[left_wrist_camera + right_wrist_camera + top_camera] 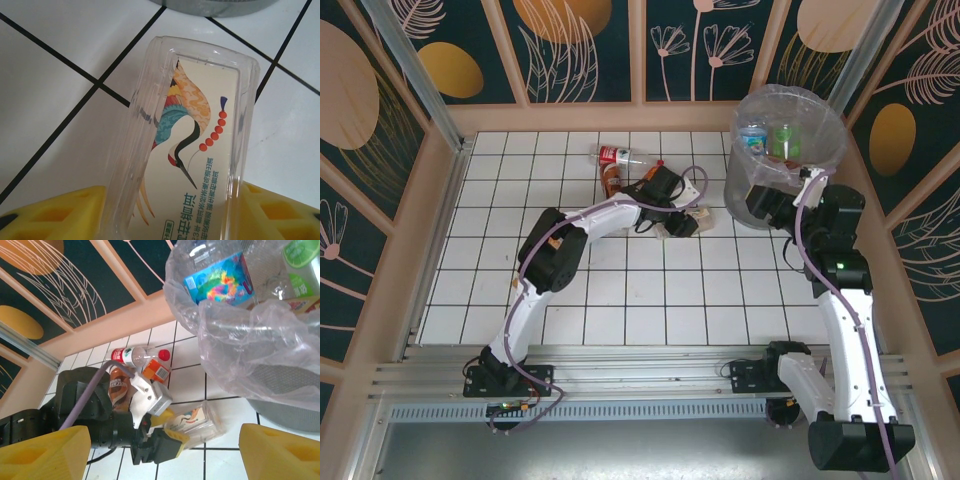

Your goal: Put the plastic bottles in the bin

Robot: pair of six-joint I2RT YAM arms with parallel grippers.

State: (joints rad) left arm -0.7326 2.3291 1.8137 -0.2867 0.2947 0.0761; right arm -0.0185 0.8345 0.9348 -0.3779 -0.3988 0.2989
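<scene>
the left gripper (pixel 682 222) has its jaws part open around a clear crane-label bottle (pixel 195 135) lying on the tiled counter (pixel 620 300), just beside the bin (pixel 736 185). the right gripper (pixel 161 455) hangs near the bin, jaws wide apart and holding nothing. a blue-label bottle (pixel 752 138) and a green-label bottle (pixel 785 140) sit inside the bin. a red-capped bottle (pixel 620 156) and a brown-label bottle (pixel 611 178) lie on the counter.

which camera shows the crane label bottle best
Left wrist: the bottle lies close up between the fingers of the left gripper, crane label sharp. The right wrist view shows it small; the top view, a pale patch.
</scene>
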